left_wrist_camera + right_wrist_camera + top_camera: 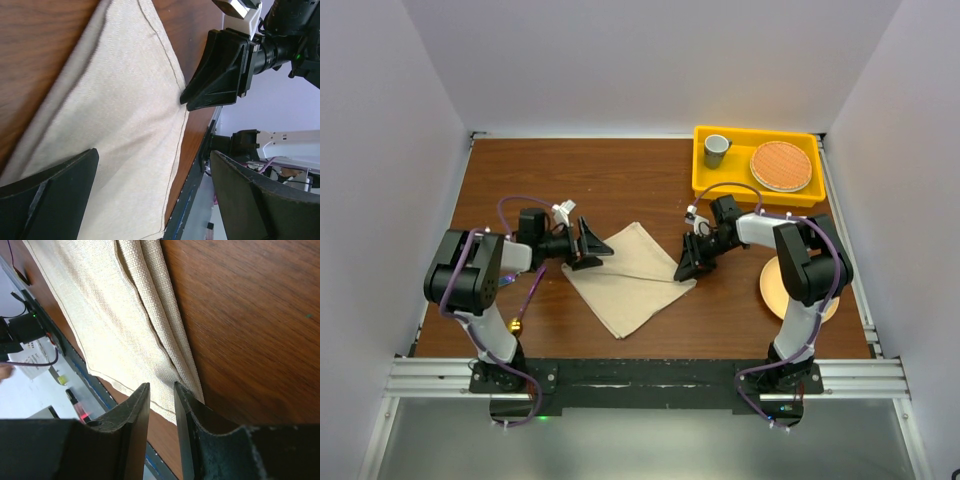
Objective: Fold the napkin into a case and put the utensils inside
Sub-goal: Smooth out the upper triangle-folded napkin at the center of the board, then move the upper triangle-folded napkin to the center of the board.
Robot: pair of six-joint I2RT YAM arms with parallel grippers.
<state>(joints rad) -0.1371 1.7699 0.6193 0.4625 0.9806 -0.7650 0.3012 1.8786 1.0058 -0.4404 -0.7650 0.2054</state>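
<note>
Looking down from the top camera: napkin [625,290] flat on the brown wood table [620,180], set diamond-wise between the two grippers, with corners aimed far, near, left and right. Longest line a crease across it, running from the left gripper [598,252] to the right gripper [688,270]. Left jaws spread wide at the left corner, clutching nothing. Right jaws barely apart at the right corner. Beyond the right gripper, a yellow bin [705,182] with a grey cup [716,150] and a round orange woven disc [781,165]. On its outer side, a peach plate [768,285], half hidden by the arm. Plain white walls on three sides.

From the left wrist: left gripper [154,155] gaping, cloth of the napkin [125,100] lying loose below the gap. Straight ahead, the right gripper [182,100] with its tips touching the stitched far edge. Dark wood of the table [40,50] to one side.

From the right wrist: right gripper [161,387] showing only a thin slit between the jaws. Stacked folded layers of the napkin [110,315] running lengthwise straight toward the tips. Impossible to tell whether any cloth is pinched. Bare table [250,315] alongside.
</note>
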